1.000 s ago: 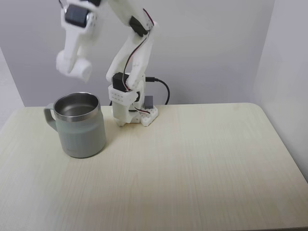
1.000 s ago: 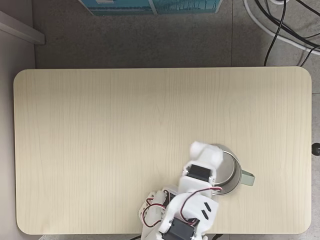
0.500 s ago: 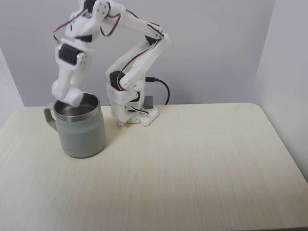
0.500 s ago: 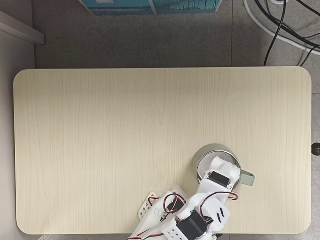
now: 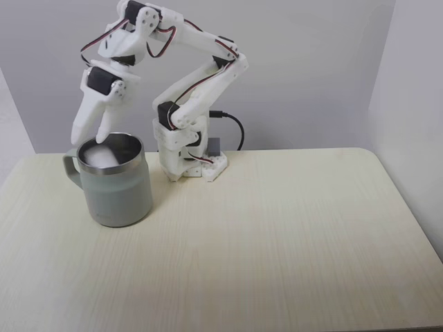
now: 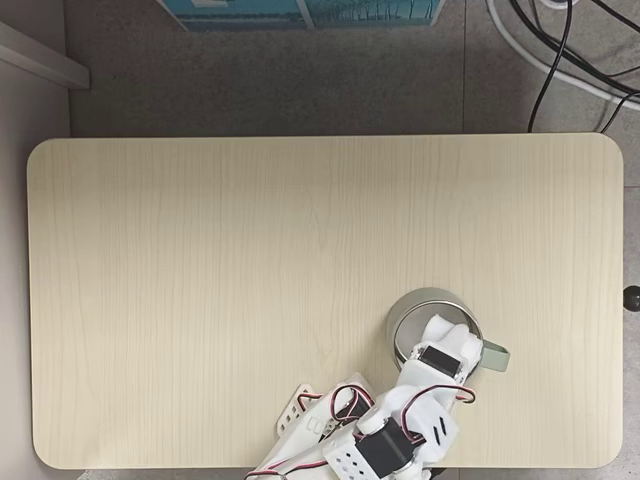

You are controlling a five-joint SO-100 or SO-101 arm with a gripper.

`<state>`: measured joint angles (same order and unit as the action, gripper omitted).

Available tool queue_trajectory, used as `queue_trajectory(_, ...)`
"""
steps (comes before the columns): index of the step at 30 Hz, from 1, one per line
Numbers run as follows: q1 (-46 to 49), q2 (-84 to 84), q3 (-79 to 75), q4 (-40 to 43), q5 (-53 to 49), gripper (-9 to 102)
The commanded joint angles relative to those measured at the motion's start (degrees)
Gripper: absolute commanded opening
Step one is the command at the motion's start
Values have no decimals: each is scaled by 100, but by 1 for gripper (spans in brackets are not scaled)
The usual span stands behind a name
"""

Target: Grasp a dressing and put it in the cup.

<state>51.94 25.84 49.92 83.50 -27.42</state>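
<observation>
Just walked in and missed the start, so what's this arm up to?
The arm's gripper is poised right over the cup, fingers apart, and the dressing sits white just inside the rim beneath them. The cup stands upright near the table's corner, beside the arm's base.

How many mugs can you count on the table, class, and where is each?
1. The grey-green mug stands near the table's left edge in the front fixed view, beside the arm's base, with the claw reaching into its mouth. From above it sits under the arm.

Soft even light, perhaps slightly hazy.
</observation>
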Motion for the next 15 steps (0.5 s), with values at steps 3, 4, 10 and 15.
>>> queue_trajectory(3,-44,-114,18,193,-26,27)
queue_trajectory(4,-35,-123,9,211,-62,27)
queue_trajectory(10,-62,-105,0,308,-79,27)
queue_trajectory(15,-202,-123,53,396,0,26)
